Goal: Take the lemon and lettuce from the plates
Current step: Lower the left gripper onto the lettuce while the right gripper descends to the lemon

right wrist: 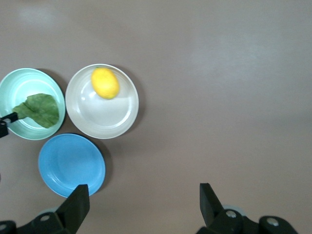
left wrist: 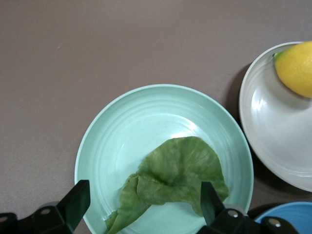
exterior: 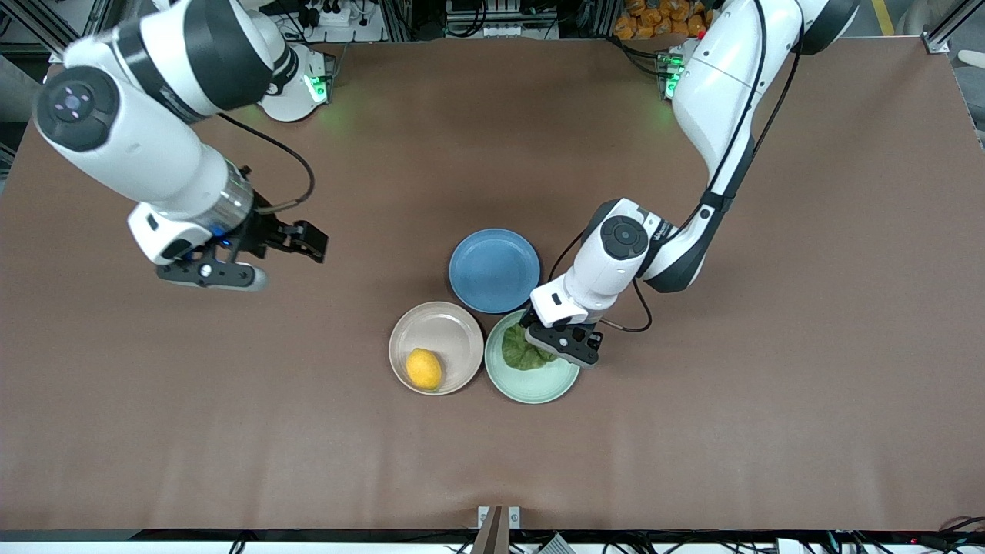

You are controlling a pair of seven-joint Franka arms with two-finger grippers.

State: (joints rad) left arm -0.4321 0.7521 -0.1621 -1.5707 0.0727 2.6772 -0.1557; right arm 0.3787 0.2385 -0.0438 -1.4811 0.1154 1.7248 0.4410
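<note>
Step in hand: lettuce pick. Left gripper (left wrist: pixel 141 207) hangs low over the mint plate (left wrist: pixel 122 126), jaws spread w/ lettuce (left wrist: pixel 178 173) between them; next, drop & pinch it. Right gripper (right wrist: pixel 141 207) moves over bare desk (exterior: pixel 231 431), jaws spread, lemon (exterior: pixel 424 368) on beige plate (exterior: pixel 446 327) well apart from it.

From the front, the left gripper (exterior: pixel 555 338) covers the lettuce's (exterior: pixel 523 354) edge and part of the mint plate's (exterior: pixel 531 388) rim, so you can't tell if a fingertip touches the leaf. In the left wrist view the lemon (left wrist: pixel 296 73) and beige plate (left wrist: pixel 273 131) get chopped off at the edge, and only a sliver of the blue plate (left wrist: pixel 287 219) shows.
</note>
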